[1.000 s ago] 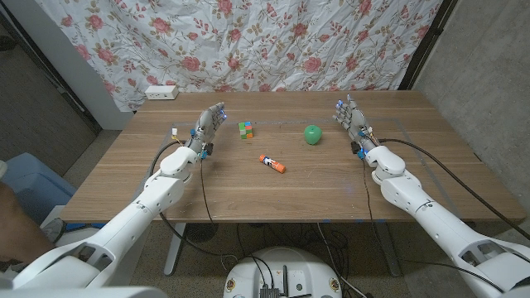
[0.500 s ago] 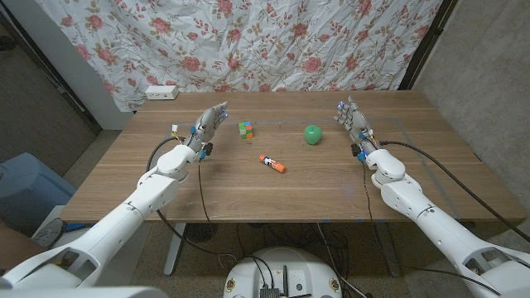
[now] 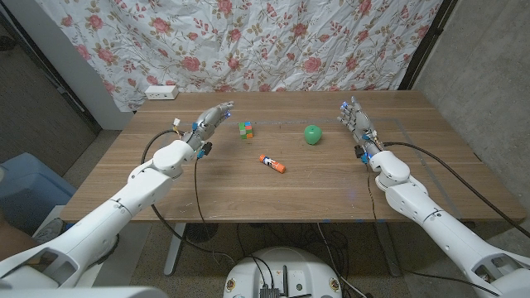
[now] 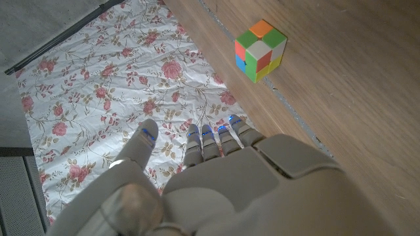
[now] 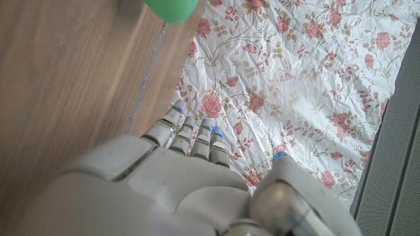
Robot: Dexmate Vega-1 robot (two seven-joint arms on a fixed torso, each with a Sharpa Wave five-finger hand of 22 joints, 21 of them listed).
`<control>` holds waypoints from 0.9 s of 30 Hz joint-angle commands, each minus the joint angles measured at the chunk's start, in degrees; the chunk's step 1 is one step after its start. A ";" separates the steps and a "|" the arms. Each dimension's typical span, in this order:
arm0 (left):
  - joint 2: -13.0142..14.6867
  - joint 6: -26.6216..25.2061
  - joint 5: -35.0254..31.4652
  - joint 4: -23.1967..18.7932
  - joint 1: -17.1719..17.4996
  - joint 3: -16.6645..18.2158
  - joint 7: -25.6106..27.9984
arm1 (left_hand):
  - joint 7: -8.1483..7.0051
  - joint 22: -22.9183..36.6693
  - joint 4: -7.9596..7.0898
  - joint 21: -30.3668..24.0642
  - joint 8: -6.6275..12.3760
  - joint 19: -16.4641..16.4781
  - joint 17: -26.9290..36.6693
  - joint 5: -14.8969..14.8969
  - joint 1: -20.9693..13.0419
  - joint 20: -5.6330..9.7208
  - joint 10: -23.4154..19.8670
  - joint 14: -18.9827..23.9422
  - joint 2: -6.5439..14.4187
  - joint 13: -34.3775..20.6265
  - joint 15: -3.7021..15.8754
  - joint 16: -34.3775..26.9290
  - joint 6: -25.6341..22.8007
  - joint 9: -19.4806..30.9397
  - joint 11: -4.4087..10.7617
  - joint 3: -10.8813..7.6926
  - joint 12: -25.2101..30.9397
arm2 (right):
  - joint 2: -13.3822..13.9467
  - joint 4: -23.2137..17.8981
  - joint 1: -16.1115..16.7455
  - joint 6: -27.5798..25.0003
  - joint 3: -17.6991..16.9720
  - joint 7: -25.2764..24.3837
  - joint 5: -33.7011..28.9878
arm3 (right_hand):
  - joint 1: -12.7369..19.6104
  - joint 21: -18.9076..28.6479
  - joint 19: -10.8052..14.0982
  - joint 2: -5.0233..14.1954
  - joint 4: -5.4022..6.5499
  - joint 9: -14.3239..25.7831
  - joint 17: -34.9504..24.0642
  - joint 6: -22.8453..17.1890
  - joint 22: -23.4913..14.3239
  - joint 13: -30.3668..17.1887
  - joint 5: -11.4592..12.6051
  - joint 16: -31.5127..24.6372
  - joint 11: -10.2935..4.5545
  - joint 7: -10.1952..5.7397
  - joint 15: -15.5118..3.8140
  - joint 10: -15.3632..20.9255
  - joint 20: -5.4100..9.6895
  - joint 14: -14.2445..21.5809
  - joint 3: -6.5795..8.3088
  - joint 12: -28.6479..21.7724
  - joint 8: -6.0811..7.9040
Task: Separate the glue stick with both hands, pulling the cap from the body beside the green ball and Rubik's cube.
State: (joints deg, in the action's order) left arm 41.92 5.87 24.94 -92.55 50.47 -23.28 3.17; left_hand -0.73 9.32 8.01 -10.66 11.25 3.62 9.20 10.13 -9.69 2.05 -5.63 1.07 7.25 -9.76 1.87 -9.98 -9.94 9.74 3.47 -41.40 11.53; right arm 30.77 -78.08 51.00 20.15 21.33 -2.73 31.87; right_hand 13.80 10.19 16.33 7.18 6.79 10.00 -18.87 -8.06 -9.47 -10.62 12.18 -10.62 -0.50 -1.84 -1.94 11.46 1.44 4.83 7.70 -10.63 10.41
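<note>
Head view: left hand, empty with fingers spread, has tilted toward the Rubik's cube; right hand, likewise empty and spread, is unchanged. The glue stick lies untouched mid-counter, near the green ball. Left wrist view: the cube lies ahead of the fingers. Right wrist view: ball at the frame edge. Reach apparently beginning.

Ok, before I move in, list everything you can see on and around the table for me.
Glue stick: one, orange ends with a white-and-black label between, lying at the table's middle, untouched.
Rubik's cube: one, multicoloured, behind and left of the glue stick.
Green ball: one, behind and right of the glue stick.
Power strip: one, white, at the far left corner.
Table: one, wooden.
Floral cloth: one, white with red roses, hanging behind.
Left hand: open, left of the cube.
Right hand: open, right of the ball.
</note>
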 commanded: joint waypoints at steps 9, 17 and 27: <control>7.51 -3.48 -7.44 -6.72 -0.74 -1.33 -3.93 | -2.21 0.15 3.05 -0.09 0.82 0.98 0.27 0.54 -3.99 1.50 -2.10 0.87 -1.31 -0.33 2.23 -0.28 -2.29 0.29 1.18 -0.76 0.36 | 0.53 -1.35 2.03 2.08 -1.05 -0.70 -0.33 | -0.50 0.05 -0.92 -0.10 -0.23 0.14 0.35 -0.27 -0.13 -0.17 0.53 -0.37 -0.08 0.30 -0.51 -0.20 0.18 -0.50 0.27 -0.20 0.28; 10.29 -6.03 -12.88 -10.31 -1.62 -2.09 -4.28 | -3.31 0.12 3.29 0.04 1.05 1.07 0.29 0.63 -5.52 2.10 -3.01 1.27 -2.35 -0.34 2.70 -0.27 -3.22 0.32 2.06 -0.85 0.41 | -0.11 -0.19 1.98 3.25 -1.08 0.15 0.19 | -0.61 0.10 -1.03 -0.15 -0.31 0.14 0.56 -0.29 -0.12 -0.15 0.53 -0.42 0.01 0.32 -0.50 -0.21 0.19 -0.49 0.31 -0.22 0.29; 12.54 -8.74 -19.27 -13.76 -3.01 -3.38 -5.48 | -4.55 0.12 3.31 0.55 1.71 -0.87 0.35 0.81 -8.46 2.53 -4.45 1.18 -4.66 -0.38 2.92 -0.13 -5.67 0.37 3.33 -0.84 0.34 | -0.85 1.44 1.29 4.79 -1.14 1.12 0.49 | -0.62 0.20 -1.01 -0.13 -0.47 0.13 0.85 -0.33 -0.11 -0.12 0.54 -0.50 -0.02 0.35 -0.43 -0.18 0.21 -0.37 0.43 -0.25 0.31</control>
State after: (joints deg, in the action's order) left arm 51.53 -0.18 11.85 -102.42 48.92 -25.36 -0.90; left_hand -5.12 9.34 11.02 -10.16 12.38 2.96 9.40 10.63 -17.17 2.04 -9.26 1.86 2.78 -10.01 2.05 -9.98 -14.77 10.02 6.49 -42.21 11.53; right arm 30.57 -78.05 52.76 23.44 20.31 -2.69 31.89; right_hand 13.05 10.19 15.32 6.42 6.48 9.99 -18.07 -8.07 -9.46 -10.63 12.52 -10.82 -0.51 -1.84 -2.04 11.46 1.64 4.29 8.01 -10.63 10.41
